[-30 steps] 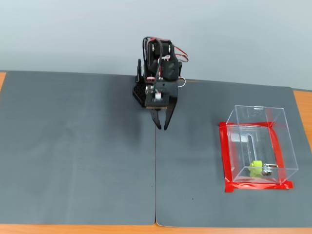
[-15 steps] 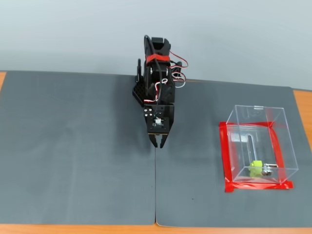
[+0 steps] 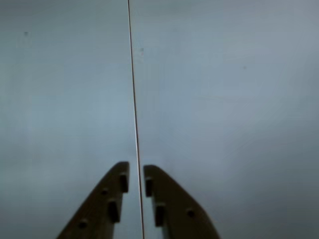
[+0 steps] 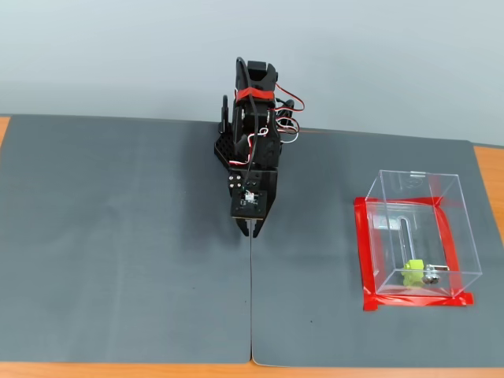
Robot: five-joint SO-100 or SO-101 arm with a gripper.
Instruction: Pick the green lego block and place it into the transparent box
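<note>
The green lego block [image 4: 413,272] is a small lime-green brick, bright against everything around it; its studs are too small to make out in the fixed view. It lies inside the transparent box [image 4: 449,205], on the floor near the box's front wall, just beside a small shiny metal fitting [image 4: 431,276] to its right. The box is clear thin-walled plastic, rectangular, with glinting edges, and it stands on a frame of glossy red tape [image 4: 361,252] stuck to the mat. A pale vertical streak on the box wall sits above the brick; what it is cannot be told.

The gripper [image 3: 134,175] hangs empty over the seam [image 4: 251,299] between two dark grey, finely textured mats [image 4: 118,236], well apart from the box. In the wrist view its two tapered black fingers [image 3: 104,204] stand nearly together, with only a narrow slit between the tips and nothing held; their bases are cut off by the lower edge. In the fixed view the fingertips stick out past the arm's black body [image 4: 252,193], which carries red and white wires. Orange-brown table wood [image 4: 488,169] shows at the edges.
</note>
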